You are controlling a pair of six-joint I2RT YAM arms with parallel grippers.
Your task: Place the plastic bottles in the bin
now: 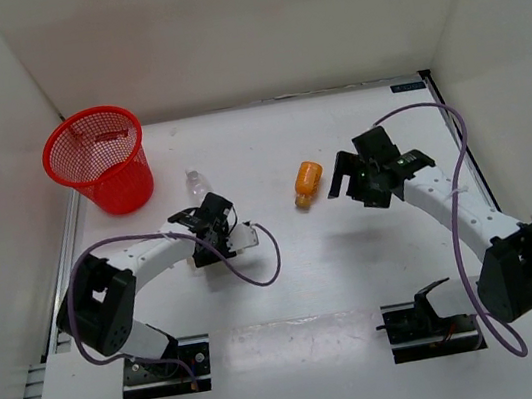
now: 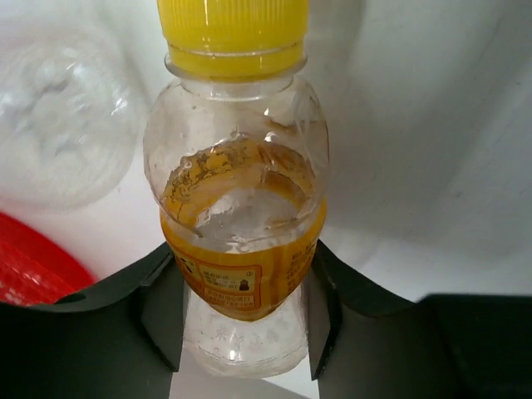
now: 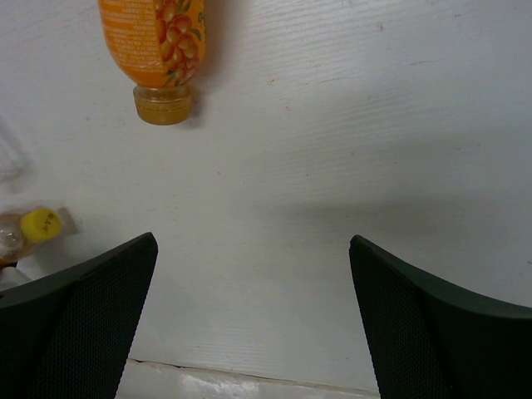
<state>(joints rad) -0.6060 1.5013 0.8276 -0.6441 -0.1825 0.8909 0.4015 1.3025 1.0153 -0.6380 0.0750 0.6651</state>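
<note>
My left gripper (image 2: 241, 287) is shut on the short clear bottle (image 2: 237, 191), which has a yellow cap and an orange-yellow label; the fingers press its lower body. In the top view this gripper (image 1: 215, 220) is left of centre and hides most of that bottle. The slim clear bottle (image 1: 197, 182) lies just beyond it, blurred in the left wrist view (image 2: 58, 125). The all-orange bottle (image 1: 307, 183) lies at the table's middle, cap toward the near side (image 3: 154, 41). My right gripper (image 1: 357, 182) is open and empty, just right of it (image 3: 252, 249). The red mesh bin (image 1: 98, 160) stands far left.
White walls close in the table on the left, back and right. A purple cable loops along and over the left arm (image 1: 257, 272). The bin's red rim shows at the lower left of the left wrist view (image 2: 25, 266).
</note>
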